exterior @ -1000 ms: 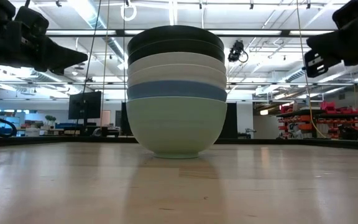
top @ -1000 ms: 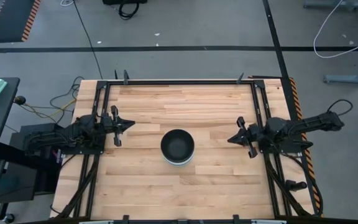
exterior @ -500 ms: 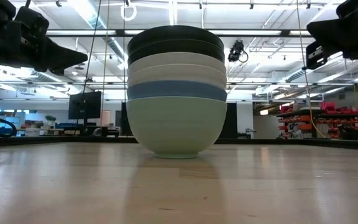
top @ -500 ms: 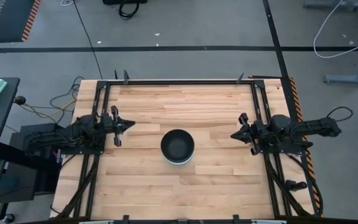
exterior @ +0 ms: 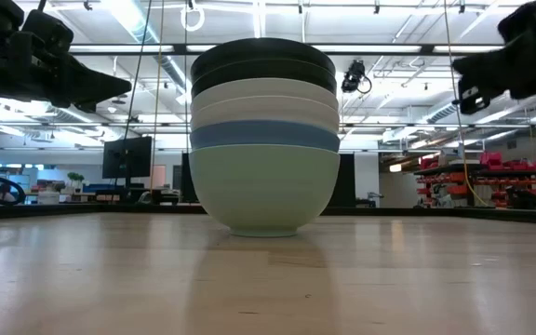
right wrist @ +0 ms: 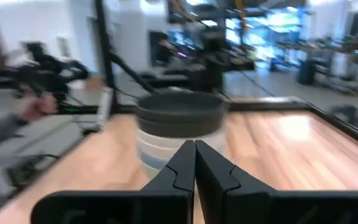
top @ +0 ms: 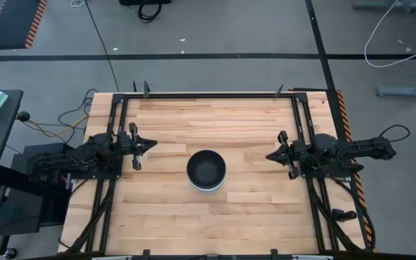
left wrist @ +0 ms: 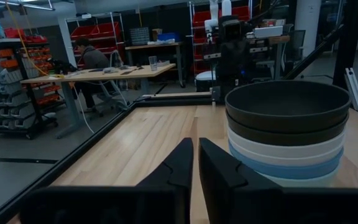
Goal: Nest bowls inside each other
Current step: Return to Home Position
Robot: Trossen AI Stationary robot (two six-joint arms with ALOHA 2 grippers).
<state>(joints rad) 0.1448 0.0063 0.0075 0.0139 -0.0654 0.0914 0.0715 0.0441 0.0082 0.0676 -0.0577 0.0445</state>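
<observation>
Table (top: 251, 115) of pale planks in a black frame spreads out on every side of the stack (top: 206, 171), which stands upright on the wood with nothing touching it.

Left arm (top: 85, 155) lies well to the left of the stack and right arm (top: 338, 153) well to the right of it, each pointing in toward it.

Six bowls make up the stack, nested with rims level. In the low view the mint bowl (exterior: 263, 191) sits at the bottom on the wood. The blue bowl (exterior: 263, 135) shows as a band above it, then the rims of the two white bowls (exterior: 263, 104). The two black bowls (exterior: 263, 58) are on top.

Left gripper (top: 152, 144) hangs clear of the stack on its left, about level with the black bowls in the low view. Its wrist view shows the fingers (left wrist: 174, 167) drawn in to a thin slit, with nothing between them. Right gripper (top: 268, 157) hangs clear on the stack's right at much the same height. Its fingers (right wrist: 180, 163) are likewise pressed nearly together and empty.

Far beyond the stack in the left wrist view, a person (left wrist: 92, 59) sits at a desk (left wrist: 104, 74).
</observation>
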